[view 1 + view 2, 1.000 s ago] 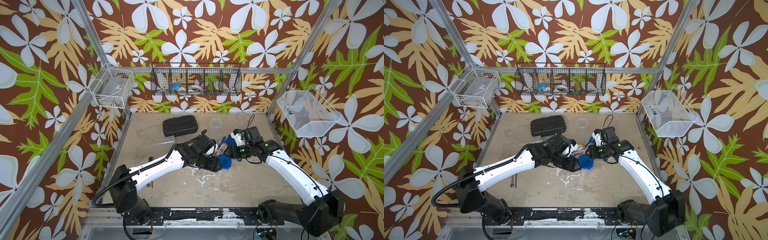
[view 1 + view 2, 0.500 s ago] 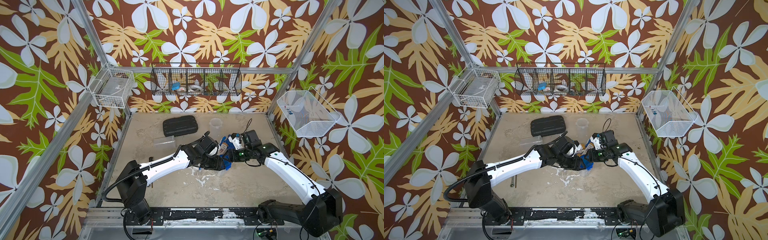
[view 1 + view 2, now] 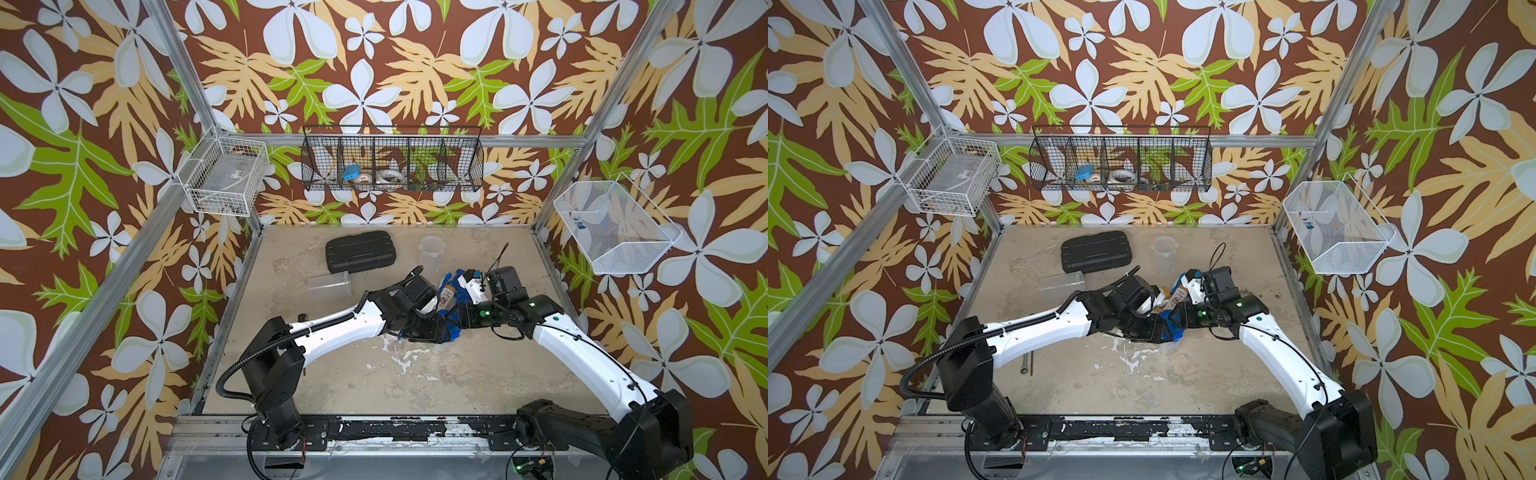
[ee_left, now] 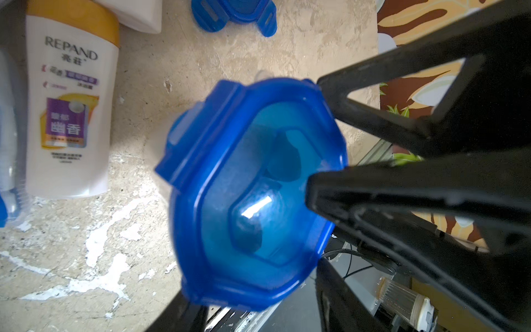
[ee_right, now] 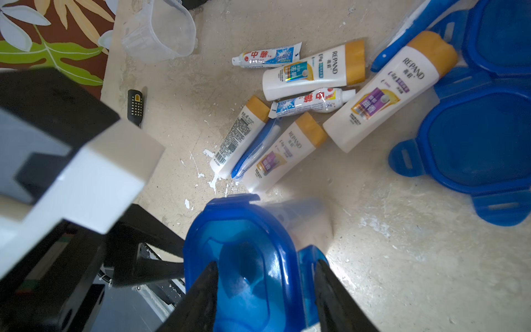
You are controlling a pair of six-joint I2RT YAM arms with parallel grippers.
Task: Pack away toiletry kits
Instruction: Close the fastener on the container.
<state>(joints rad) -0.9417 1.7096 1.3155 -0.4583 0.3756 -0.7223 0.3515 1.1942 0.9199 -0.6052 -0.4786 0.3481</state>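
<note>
In both top views the left arm [image 3: 353, 324] and right arm [image 3: 561, 328] close over the blue lid [image 3: 1173, 330], leaving only a sliver visible — while, in the right wrist view, two loose lids [image 5: 474, 138] run off the edge and the clear tumbler [image 5: 298, 212] blurs.

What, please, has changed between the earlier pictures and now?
The left gripper edged farther toward the right gripper, and both narrowed at the blue lid between them. The black case, upright tumbler, lying tumbler and loose bottles stayed put.
</note>
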